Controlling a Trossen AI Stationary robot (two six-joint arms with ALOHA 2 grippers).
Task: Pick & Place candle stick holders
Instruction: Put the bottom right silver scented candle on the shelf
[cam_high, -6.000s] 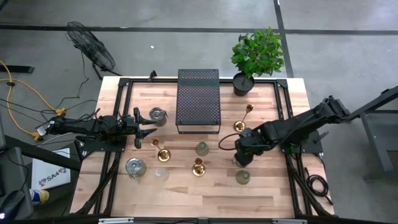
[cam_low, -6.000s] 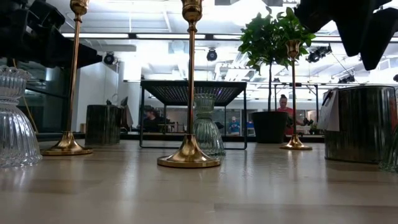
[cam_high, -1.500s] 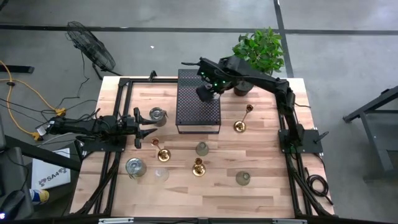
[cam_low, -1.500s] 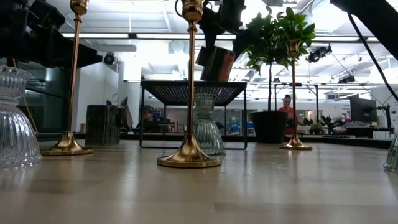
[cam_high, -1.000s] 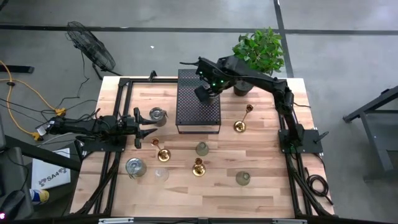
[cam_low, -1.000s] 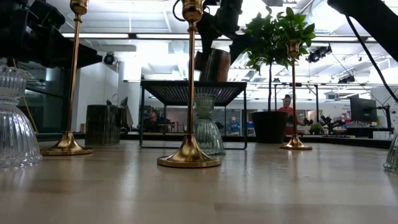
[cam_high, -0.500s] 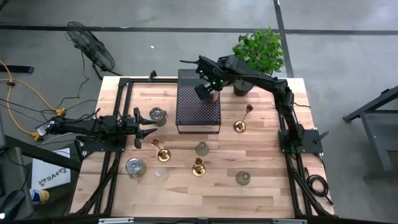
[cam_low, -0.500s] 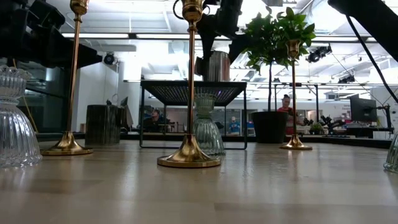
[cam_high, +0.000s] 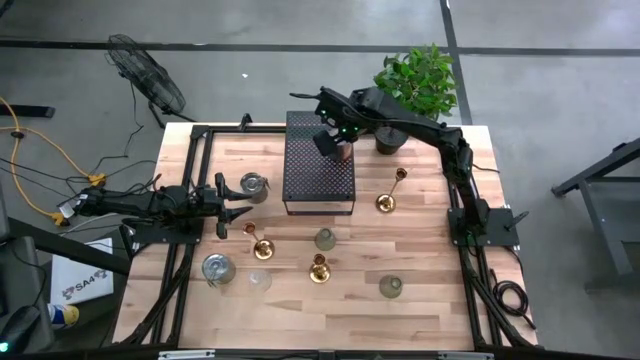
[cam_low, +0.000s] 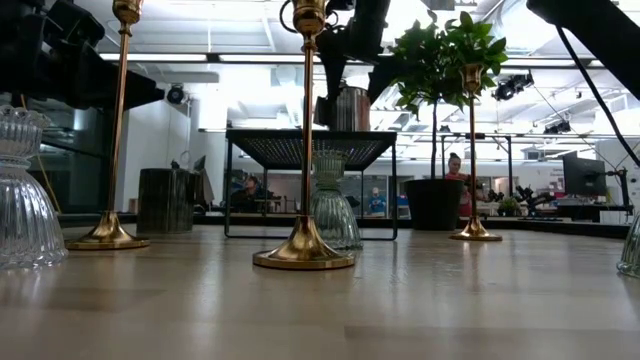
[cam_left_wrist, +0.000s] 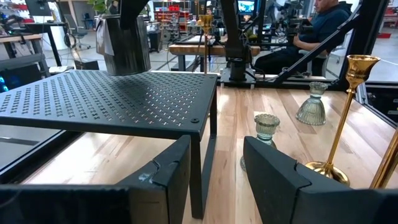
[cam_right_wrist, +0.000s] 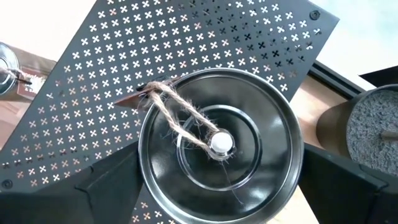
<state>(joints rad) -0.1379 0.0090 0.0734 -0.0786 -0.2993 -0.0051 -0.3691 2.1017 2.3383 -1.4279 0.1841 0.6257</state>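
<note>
A silvery round cup holder (cam_right_wrist: 221, 146) with a twine loop inside stands on the black perforated box (cam_high: 320, 170), near its far right corner. My right gripper (cam_high: 335, 140) is shut on it from above. The cup also shows in the low view (cam_low: 343, 108). My left gripper (cam_high: 235, 205) waits level and open at the table's left, holding nothing. Standing on the table are three brass holders (cam_high: 262, 245) (cam_high: 319, 268) (cam_high: 388, 200), glass cups (cam_high: 325, 239) (cam_high: 390, 286) (cam_high: 217, 268) and two more silvery cups (cam_high: 254, 185). My right gripper pinches the silvery cup's round wall (cam_right_wrist: 144, 168) between its two fingers, one on each opposite side. The fingers (cam_right_wrist: 109, 180) come steeply from above, slanting from the table's right. The cup stands upright, its bottom (cam_left_wrist: 127, 70) on the box's perforated top.
A potted green plant (cam_high: 412, 85) stands just right of the box at the far edge, close to my right arm. The table's black frame rails (cam_high: 195, 160) run along its left and right sides. Bare wood lies along the near edge (cam_high: 320, 320).
My right gripper has risen and moved toward the box's far right corner and tipped. The silvery cup, tilted and clear of the box a second ago, now stands upright on the box's top.
</note>
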